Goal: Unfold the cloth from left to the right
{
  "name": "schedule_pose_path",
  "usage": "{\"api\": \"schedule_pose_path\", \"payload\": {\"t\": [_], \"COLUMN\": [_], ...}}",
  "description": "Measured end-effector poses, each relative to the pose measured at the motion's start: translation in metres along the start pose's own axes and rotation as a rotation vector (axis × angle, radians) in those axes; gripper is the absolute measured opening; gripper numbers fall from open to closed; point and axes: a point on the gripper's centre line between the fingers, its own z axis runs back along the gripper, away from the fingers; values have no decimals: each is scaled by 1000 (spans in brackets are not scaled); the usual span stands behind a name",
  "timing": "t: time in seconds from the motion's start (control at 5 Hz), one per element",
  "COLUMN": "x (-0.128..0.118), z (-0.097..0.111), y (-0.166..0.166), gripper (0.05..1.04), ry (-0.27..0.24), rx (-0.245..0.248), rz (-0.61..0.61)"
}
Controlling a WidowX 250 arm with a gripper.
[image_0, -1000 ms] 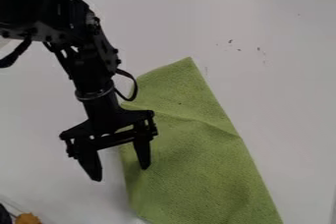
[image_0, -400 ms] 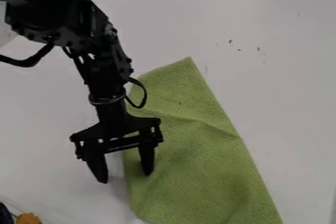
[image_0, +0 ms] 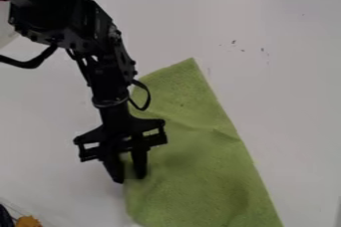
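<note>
While your end effector (image_0: 129, 178) is almost closed, with the cloth's (image_0: 193, 171) edge pinched in it, most of the cloth lies beside it on the surface (image_0: 286, 71). This looks like the grab step; next, lift that edge and bring it over to the right.

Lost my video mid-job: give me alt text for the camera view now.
A black two-finger gripper is closed on the left edge of a green fabric cloth with shallow creases, lying on a pale flat tabletop. The cloth narrows to a corner near the picture's middle and runs out the bottom.
</note>
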Motion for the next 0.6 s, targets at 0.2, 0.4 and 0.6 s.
{"api": "schedule_pose_path", "payload": {"t": [0.2,0.4,0.6], "x": [0,2,-1], "z": [0,3,10], "y": [-1,-3,-8], "gripper": [162,76,68], "ry": [0,-3,1], "rx": [5,4,25], "rz": [-6,-3,-8]}}
